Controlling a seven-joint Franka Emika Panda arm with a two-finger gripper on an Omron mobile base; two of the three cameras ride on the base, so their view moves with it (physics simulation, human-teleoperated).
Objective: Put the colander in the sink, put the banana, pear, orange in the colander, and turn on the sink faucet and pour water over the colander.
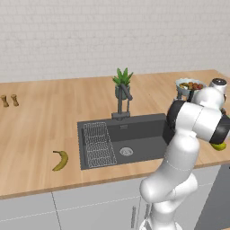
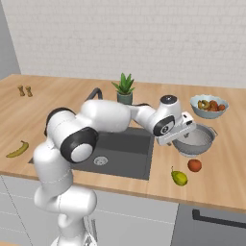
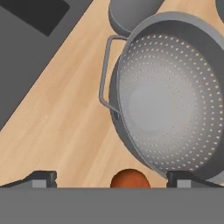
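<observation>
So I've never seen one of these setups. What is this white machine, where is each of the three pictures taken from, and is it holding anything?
It is a white robot arm in a simulated kitchen. Two pictures come from cameras behind the arm, on its left and right; the third looks along the hand itself.

The gripper is open and holds nothing. It hovers over the colander, which stands on the wooden counter right of the sink, not yet in it.

Near the colander lie the orange and the pear. The banana lies on the counter on the sink's other side. Behind the sink stand the sink faucet, with no water running, and a potted plant. A fruit bowl sits farther back.
</observation>
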